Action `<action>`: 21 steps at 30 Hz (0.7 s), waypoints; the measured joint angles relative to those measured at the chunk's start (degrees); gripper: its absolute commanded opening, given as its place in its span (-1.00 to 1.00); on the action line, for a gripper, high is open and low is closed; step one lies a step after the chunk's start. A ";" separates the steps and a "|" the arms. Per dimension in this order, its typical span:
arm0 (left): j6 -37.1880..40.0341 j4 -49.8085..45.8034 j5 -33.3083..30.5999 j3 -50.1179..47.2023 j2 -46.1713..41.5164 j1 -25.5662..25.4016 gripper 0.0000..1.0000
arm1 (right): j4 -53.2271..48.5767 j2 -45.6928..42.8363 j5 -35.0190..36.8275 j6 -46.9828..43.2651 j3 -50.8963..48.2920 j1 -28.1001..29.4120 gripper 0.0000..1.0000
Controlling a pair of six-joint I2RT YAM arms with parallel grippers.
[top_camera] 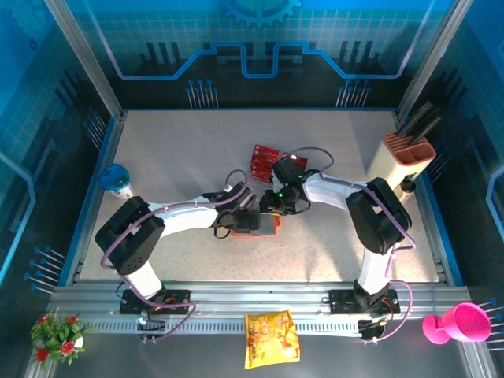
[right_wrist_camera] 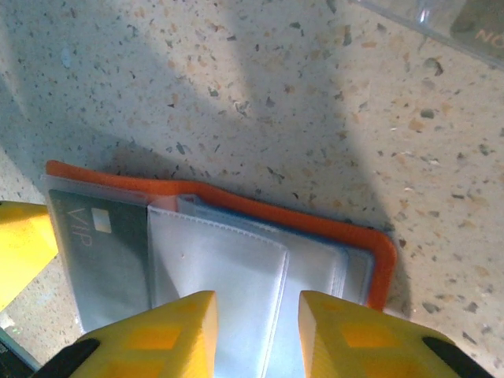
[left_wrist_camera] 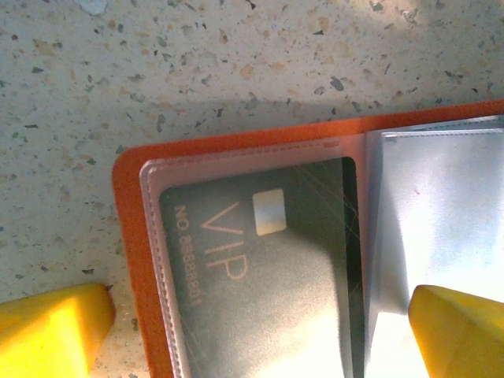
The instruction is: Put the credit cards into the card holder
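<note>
The card holder [top_camera: 269, 229] lies open on the table, an orange wallet [left_wrist_camera: 130, 236] with clear and grey-blue pockets [right_wrist_camera: 228, 268]. A dark card marked VIP [left_wrist_camera: 260, 260] sits inside its clear left pocket. My left gripper [left_wrist_camera: 256, 342] is open wide, its yellow fingertips [left_wrist_camera: 51, 331] straddling that pocket. My right gripper [right_wrist_camera: 258, 339] hovers over the wallet's middle leaves, its fingers [right_wrist_camera: 157, 339] apart and holding nothing. Both grippers meet over the wallet in the top view, left [top_camera: 249, 213] and right [top_camera: 277, 209]. Red credit cards [top_camera: 265, 161] rest just beyond it.
A clear card sleeve lies close behind the wallet. A blue cup [top_camera: 116, 179] is at the left wall, and an orange-topped block [top_camera: 408, 153] at the right. A yellow snack bag [top_camera: 271, 339], pink cup [top_camera: 457, 323] and flowers [top_camera: 57, 331] lie off the table's near edge.
</note>
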 measured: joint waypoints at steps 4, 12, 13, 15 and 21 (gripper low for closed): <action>0.02 0.26 -0.11 -0.24 -0.07 0.00 0.99 | 0.87 1.14 -0.90 0.61 -0.13 0.00 -0.34; 0.00 0.42 -0.11 -0.35 -0.22 -0.02 0.99 | 2.56 1.88 -2.80 1.46 -0.13 -0.26 -0.35; 0.02 0.42 -0.11 -0.35 -0.24 -0.02 0.98 | 2.73 1.99 -3.02 1.49 -0.13 -0.26 -0.35; 0.02 0.50 -0.11 -0.46 -0.24 -0.02 0.98 | 3.21 2.34 -3.72 1.57 -0.11 -0.37 -0.35; 0.02 0.85 -0.11 -0.66 -0.35 -0.02 0.98 | 4.57 3.10 -5.97 2.34 -0.09 -0.63 -0.41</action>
